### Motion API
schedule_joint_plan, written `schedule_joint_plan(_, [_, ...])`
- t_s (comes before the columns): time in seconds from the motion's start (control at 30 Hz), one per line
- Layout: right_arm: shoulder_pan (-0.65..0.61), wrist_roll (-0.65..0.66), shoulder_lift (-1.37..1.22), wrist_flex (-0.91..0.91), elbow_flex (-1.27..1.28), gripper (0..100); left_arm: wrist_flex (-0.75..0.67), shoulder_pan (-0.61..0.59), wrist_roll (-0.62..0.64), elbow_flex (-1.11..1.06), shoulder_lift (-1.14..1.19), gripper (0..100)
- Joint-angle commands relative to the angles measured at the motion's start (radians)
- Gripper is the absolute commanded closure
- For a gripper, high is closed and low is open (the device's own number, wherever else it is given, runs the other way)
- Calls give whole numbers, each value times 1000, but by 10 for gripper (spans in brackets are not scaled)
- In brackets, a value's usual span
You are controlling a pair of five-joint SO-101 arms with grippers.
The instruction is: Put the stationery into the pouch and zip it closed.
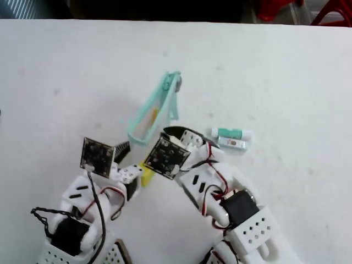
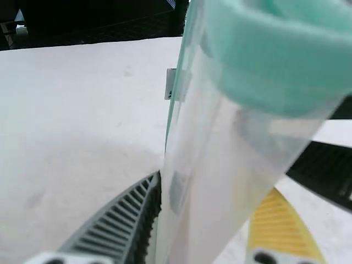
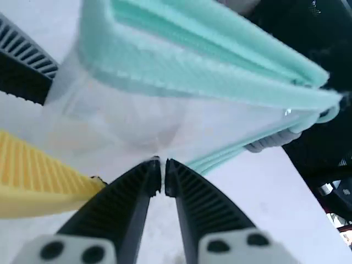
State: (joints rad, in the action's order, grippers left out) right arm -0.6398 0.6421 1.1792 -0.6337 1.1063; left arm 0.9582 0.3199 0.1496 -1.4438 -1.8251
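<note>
The pouch (image 1: 151, 113) is clear plastic with teal zipper trim and stands on its edge in the middle of the table, mouth up and partly open. My left gripper (image 1: 137, 160) holds the pouch's near end, with the clear wall (image 2: 220, 165) between its grey ribbed finger (image 2: 124, 220) and yellow finger (image 2: 280, 225). My right gripper (image 3: 163, 162) has its black fingers pinched together on the pouch's (image 3: 181, 71) lower clear wall, just beside the left one. A teal-and-white stationery stick (image 1: 231, 133) and a small white piece (image 1: 235, 143) lie on the table to the right of the pouch.
The white table (image 1: 66, 82) stretches wide to the left and behind the pouch. Both arm bases crowd the front edge. Red chair legs (image 1: 330, 11) stand beyond the far right edge.
</note>
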Motion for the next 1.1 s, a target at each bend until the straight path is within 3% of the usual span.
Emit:
schedule_joint_plan(0.0, [8, -28, 15, 67, 20, 981, -3, 12, -11, 26, 4, 732])
schedule_joint_plan(0.3, [39, -157, 15, 67, 21, 981, -3, 13, -11, 26, 4, 732])
schedule_joint_plan(0.5, [157, -272, 15, 93, 20, 981, -2, 15, -68, 25, 4, 731])
schedule_joint_plan(0.87, [282, -265, 15, 74, 20, 981, -5, 15, -71, 20, 4, 731])
schedule_joint_plan(1.07, [298, -213, 15, -108, -78, 981, -6, 15, -71, 20, 4, 731])
